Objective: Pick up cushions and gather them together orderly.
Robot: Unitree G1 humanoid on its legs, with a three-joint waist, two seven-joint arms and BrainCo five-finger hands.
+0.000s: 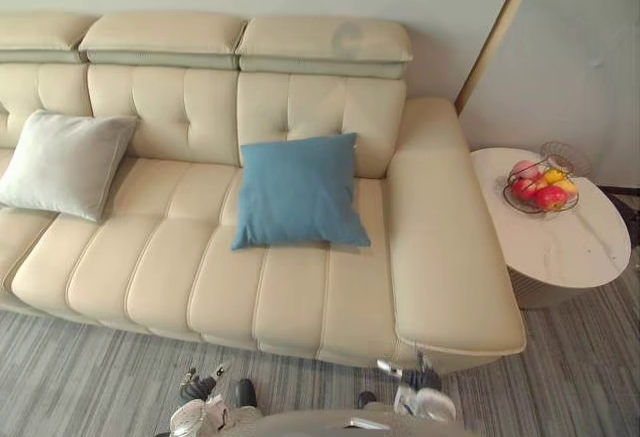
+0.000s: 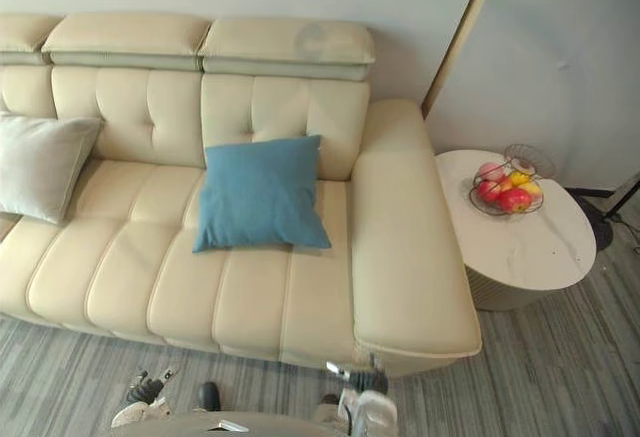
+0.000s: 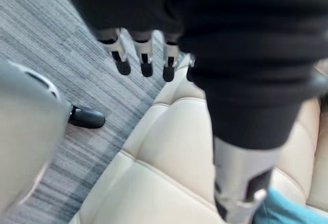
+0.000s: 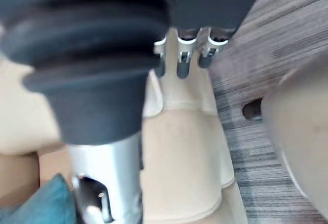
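The cream leather sofa (image 1: 300, 287) takes up most of the room in front of the robot, with grey striped carpet (image 1: 580, 377) along its near edge and a round pale side table (image 1: 585, 252) off its right arm. The blue cushion (image 1: 298, 192) leans against the backrest of the right-hand seat, its lower edge resting on the seat. The pale grey cushion (image 1: 62, 162) leans the same way far to the left, well apart from the blue one, so nothing is gathered yet. Both look plump, light and soft. I'd expect them to sag and fold if pinched by a corner, so a grasp across the top edge or a side seam, with fingers sinking into the filling, seems safest. The fabric looks matte and should not slip. A wire basket (image 1: 563, 154) of fruit sits on the table, clear of the work. The left hand (image 3: 146, 55) hangs low over the sofa's near edge with fingers relaxed and nothing in them, and the right hand (image 4: 183, 55) hangs likewise, empty and loose.
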